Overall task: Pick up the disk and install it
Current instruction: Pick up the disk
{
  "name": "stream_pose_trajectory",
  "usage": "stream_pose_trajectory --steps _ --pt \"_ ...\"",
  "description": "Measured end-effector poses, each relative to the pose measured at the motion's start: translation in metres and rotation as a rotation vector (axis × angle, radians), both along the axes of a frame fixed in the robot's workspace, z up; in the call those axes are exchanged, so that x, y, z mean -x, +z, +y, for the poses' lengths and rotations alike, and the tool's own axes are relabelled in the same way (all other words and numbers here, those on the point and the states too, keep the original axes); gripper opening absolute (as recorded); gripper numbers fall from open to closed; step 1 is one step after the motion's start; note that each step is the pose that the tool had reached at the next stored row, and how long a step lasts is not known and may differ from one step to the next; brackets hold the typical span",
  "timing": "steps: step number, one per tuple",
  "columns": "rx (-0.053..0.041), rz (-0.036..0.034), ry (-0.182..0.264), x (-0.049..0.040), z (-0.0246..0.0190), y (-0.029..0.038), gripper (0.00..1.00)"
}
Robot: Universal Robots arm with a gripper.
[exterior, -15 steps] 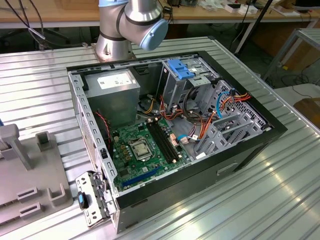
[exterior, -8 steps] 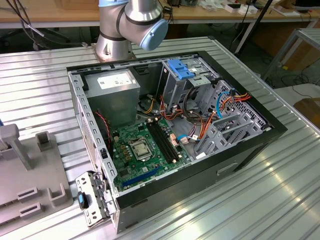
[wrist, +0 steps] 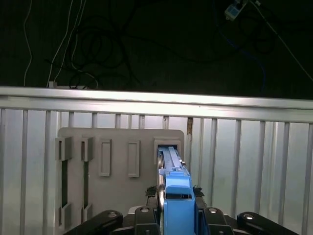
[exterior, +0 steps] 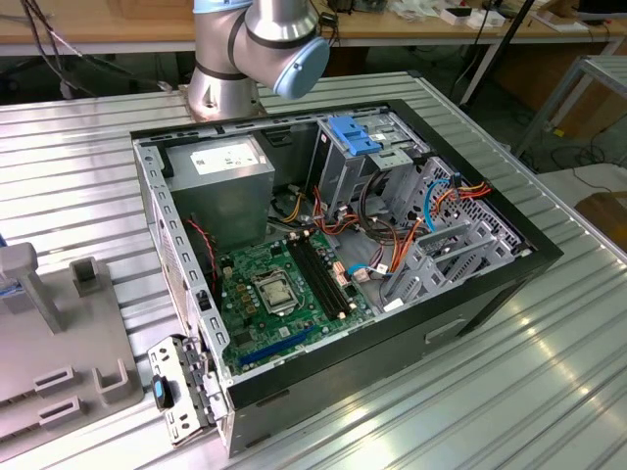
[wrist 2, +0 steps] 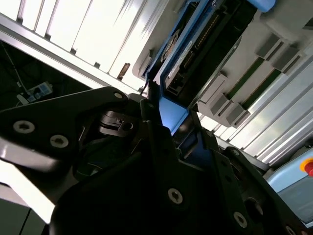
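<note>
The ribbed metal table [exterior: 549, 392] carries an open computer case [exterior: 392, 364] at the centre of the exterior view, its motherboard [exterior: 284, 294] and cables exposed. The arm [exterior: 257, 49] rises behind the case at the top of the frame. A grey fixture [exterior: 39, 343] sits at the exterior view's left edge, well apart from the case, and that is where I am working.

In the first wrist view the fixture is a flat plate with a row of upright slots. The disk [wrist: 171, 161] stands on edge in the end slot, with its blue carrier nearest the camera. Its long axis runs straight away from my hand [wrist: 177, 220], on the hand's own centre line, so the disk lies dead ahead rather than off to one side.

The hand straddles the near end of the disk, with the dark linkages spread on both flanks of the carrier. The second wrist view shows the same fit from the side, the blue rail and the dark drive body reaching out from the hand toward the plate.

The hand is clamped on the carrier, not only set around it. I judge that the disk's far end sits in the slot, so it is not yet lifted clear.
</note>
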State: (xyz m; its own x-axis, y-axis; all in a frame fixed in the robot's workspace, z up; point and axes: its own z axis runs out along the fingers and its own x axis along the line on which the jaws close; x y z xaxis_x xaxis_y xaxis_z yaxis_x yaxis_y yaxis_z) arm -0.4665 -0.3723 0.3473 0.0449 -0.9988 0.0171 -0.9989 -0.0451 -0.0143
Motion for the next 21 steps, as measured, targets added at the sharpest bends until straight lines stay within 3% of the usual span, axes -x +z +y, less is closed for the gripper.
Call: stream_pose_trajectory --steps 4,7,21 --pt "-0.0001 -0.0001 0.0 0.0 0.0 0.0191 0.37" --pt "-0.0001 0.0 0.0 0.0 0.0 0.0297 0.37" --pt "-0.0002 0.0 0.0 0.0 0.0 0.0711 0.37"
